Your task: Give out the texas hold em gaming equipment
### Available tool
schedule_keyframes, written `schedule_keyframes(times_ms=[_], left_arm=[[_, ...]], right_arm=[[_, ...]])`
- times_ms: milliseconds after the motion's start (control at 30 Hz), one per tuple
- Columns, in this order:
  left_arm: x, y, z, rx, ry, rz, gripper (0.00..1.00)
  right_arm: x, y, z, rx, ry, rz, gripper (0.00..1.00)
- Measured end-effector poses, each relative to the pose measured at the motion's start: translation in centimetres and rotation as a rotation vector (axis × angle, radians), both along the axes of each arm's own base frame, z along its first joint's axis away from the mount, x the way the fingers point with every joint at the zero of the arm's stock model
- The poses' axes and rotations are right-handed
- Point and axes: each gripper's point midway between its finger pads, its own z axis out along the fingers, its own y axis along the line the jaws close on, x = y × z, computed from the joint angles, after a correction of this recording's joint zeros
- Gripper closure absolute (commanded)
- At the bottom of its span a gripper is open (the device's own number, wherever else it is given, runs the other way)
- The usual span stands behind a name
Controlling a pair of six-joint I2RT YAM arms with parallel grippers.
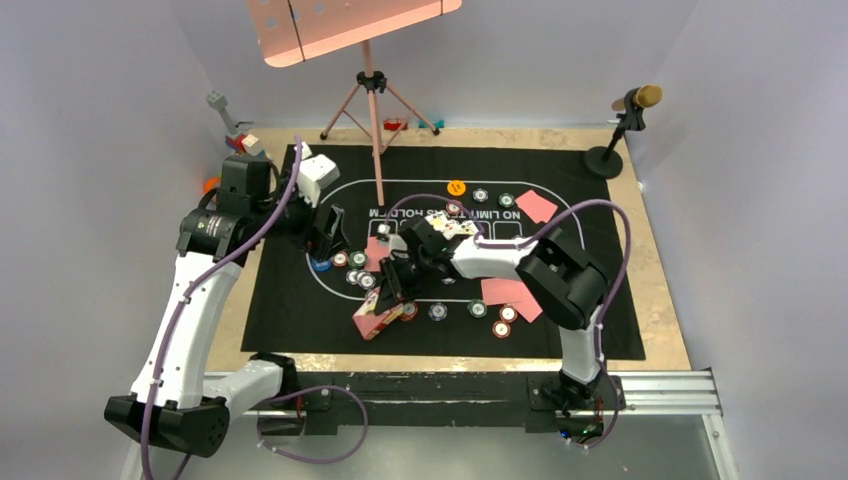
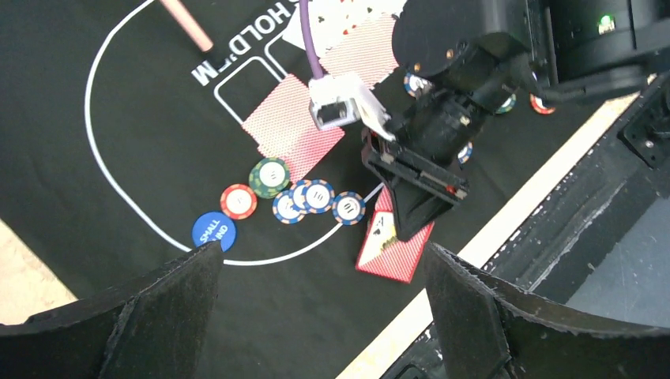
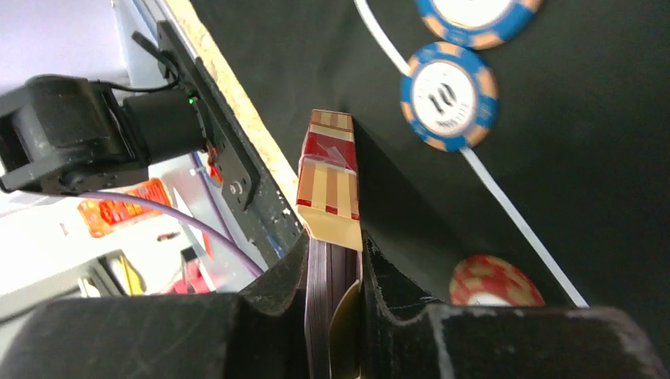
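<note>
My right gripper [image 1: 392, 290] is shut on the red card box [image 1: 376, 320], which stands tilted on the mat near its front edge; cards show inside its open end in the right wrist view [image 3: 330, 170]. The box also shows in the left wrist view [image 2: 395, 249]. My left gripper [image 2: 322, 260] is open and empty, above the mat left of the box [image 1: 328, 235]. A blue button disc [image 2: 213, 231], a red chip [image 2: 238, 200], a green chip [image 2: 269, 177] and blue-white chips [image 2: 318, 195] lie in a row. Pink-backed cards [image 2: 292, 126] lie beside them.
A black felt mat [image 1: 290, 310] covers the table. More chips [image 1: 478, 309], cards [image 1: 536, 206] and an orange disc [image 1: 456, 187] lie on it. A pink music stand [image 1: 372, 90] stands at the back, a microphone [image 1: 635, 100] back right, toy blocks [image 1: 240, 138] back left.
</note>
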Motion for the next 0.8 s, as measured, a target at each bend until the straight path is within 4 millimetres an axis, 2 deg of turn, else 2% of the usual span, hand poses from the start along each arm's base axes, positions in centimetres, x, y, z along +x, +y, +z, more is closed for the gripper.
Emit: schedule_keyframes(times_ms=[67, 133, 267, 400, 467, 600, 700, 800], left_arm=[[0.3, 0.6, -0.2, 0.004, -0.002, 0.031, 0.0], [0.3, 1.1, -0.7, 0.011, 0.007, 0.063, 0.0], [0.3, 2.2, -2.6, 0.044, 0.04, 0.128, 0.0], [0.4, 2.9, -4.1, 0.073, 0.064, 0.172, 0.0], [0.5, 3.1, -4.4, 0.078, 0.07, 0.19, 0.0], [1.0, 3.3, -3.9, 0.069, 0.044, 0.209, 0.02], [1.4, 3.4, -3.4, 0.059, 0.021, 0.224, 0.03], [2.0, 3.8, -3.0, 0.054, -0.005, 0.251, 0.0]], right_arm=[[-0.7, 0.8, -0.7, -0.002, -0.002, 0.053, 0.76], [-0.9, 2.2, -0.3, 0.013, -0.045, 0.101, 0.68], [-1.6, 3.6, -1.0, 0.013, -0.094, 0.172, 0.49], [-2.8, 2.6, -2.9, -0.047, -0.071, 0.211, 0.36], [-2.8, 2.3, -2.6, -0.052, -0.079, 0.215, 0.29], [-2.7, 0.8, -2.2, -0.106, -0.126, 0.196, 0.22], [-2.7, -0.7, -1.1, -0.147, -0.157, 0.172, 0.21], [-2.1, -1.6, 1.5, -0.154, -0.22, 0.138, 0.2]])
